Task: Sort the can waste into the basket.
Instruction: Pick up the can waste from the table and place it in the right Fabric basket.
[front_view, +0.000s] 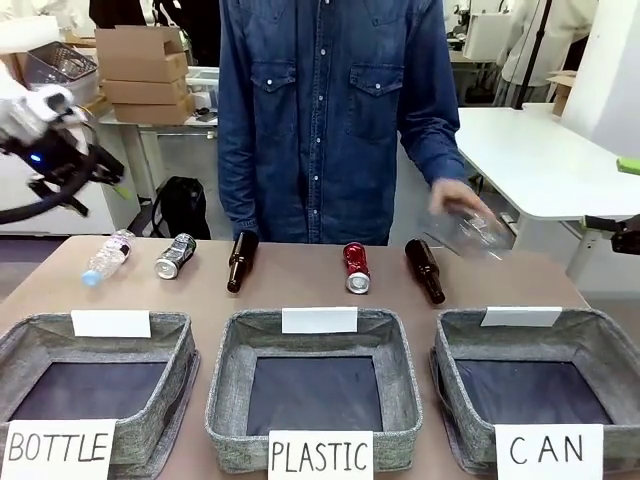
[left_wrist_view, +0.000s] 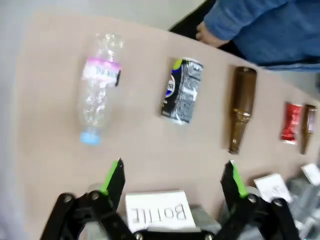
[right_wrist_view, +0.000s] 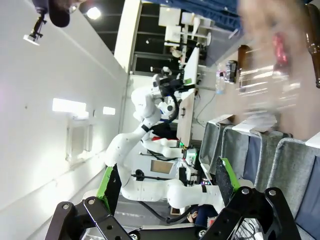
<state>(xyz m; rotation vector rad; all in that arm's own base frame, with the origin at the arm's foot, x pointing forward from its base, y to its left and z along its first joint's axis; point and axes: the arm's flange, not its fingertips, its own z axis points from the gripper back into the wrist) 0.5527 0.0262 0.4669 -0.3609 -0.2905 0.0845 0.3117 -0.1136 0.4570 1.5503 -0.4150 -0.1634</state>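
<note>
No can picked yet: left gripper (left_wrist_view: 174, 170) open, empty, hovering near the dark can (left_wrist_view: 182, 90) on the desk (front_view: 300, 285). The red can (front_view: 356, 267) lies mid-row. The right gripper (right_wrist_view: 167, 172) is open too. The basket (front_view: 600, 325) marked CAN, robot's right, looks empty. Next: lower, close across dark can's body.

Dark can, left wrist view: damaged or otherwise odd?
Yes: the dark can lies on its side, its wall looking crumpled, between the clear plastic bottle and a brown glass bottle. No spill shows.
</note>
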